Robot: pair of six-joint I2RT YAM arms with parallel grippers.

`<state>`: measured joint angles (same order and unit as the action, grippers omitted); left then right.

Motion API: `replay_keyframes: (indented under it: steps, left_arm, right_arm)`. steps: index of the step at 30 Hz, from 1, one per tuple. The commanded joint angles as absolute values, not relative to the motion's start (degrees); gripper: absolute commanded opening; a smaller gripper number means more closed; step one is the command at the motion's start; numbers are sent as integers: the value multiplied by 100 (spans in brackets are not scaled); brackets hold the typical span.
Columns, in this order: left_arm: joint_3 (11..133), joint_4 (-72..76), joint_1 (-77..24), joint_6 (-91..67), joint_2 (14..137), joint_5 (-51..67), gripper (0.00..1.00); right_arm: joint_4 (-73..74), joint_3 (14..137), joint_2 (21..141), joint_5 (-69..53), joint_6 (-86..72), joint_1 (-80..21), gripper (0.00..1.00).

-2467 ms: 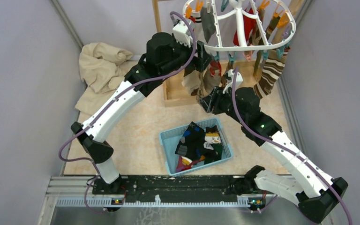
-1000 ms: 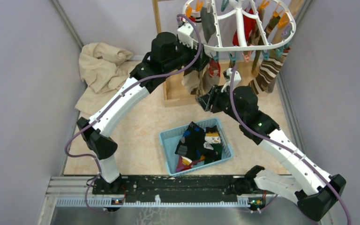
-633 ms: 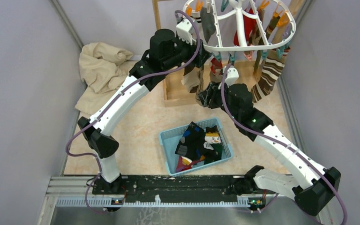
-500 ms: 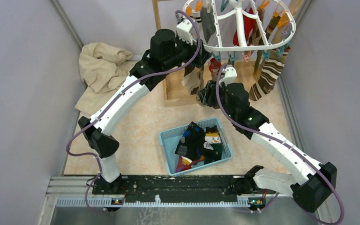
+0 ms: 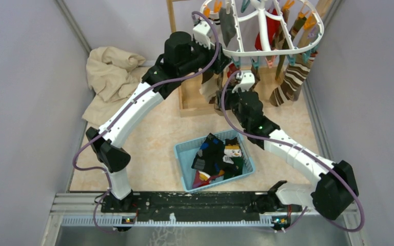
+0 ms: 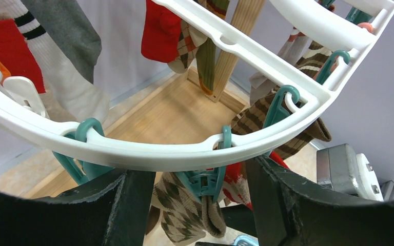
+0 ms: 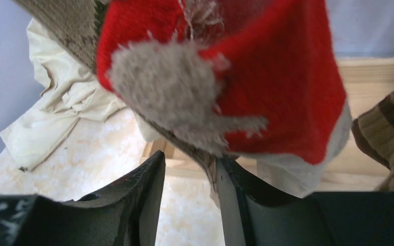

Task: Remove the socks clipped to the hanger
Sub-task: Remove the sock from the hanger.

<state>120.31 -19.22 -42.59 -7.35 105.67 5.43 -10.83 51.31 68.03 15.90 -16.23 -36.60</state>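
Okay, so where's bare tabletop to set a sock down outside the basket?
Bare tabletop lies between the beige cloth and the blue basket. It's crowded under the hanger: hanging socks, wooden stand.

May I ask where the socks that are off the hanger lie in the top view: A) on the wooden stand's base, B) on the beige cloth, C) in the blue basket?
C: the loose socks, a snowman-faced one among them, lie heaped inside the blue basket on the table between the two arms.
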Motion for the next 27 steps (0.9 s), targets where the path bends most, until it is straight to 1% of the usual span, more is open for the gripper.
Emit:
replay_keyframes:
  steps: [1, 6, 11, 14, 16, 17, 19, 21, 23, 27]
  left_arm:
    - [12218, -1800, -4211, -769, 10604, 612, 70]
    - [12209, -1811, -4193, -782, 10591, 641, 70]
    - [12217, -1795, -4184, -800, 10591, 667, 69]
    - [12217, -1793, -4184, -816, 10591, 693, 69]
    - [12224, -1793, -4179, -818, 10589, 693, 69]
    - [12225, -1801, -4175, -818, 10583, 704, 69]
    - [12226, -1809, -4175, -810, 10573, 698, 69]
    - [12226, -1811, -4162, -809, 10572, 701, 69]
    - [12226, -1816, -4150, -810, 10563, 710, 68]
    - [12226, -1827, -4133, -809, 10543, 712, 68]
  right_arm:
    - [-1885, 5415, 7022, 1747, -1424, -3691, 41]
    - [-2149, 5448, 7278, 1670, -1469, -3689, 38]
    - [-2441, 5368, 7513, 1694, -1549, -3692, 38]
    - [-2625, 5320, 7606, 1837, -1547, -3691, 44]
    - [-2691, 5332, 7700, 1986, -1522, -3689, 54]
    - [-2690, 5345, 7741, 2049, -1521, -3691, 56]
    - [-2765, 5327, 7813, 2099, -1521, -3682, 56]
    - [-2831, 5332, 7891, 2143, -1516, -3683, 55]
    - [-2821, 5375, 7969, 2190, -1512, -3676, 52]
    - [-2848, 5304, 7925, 2182, -1528, -3674, 35]
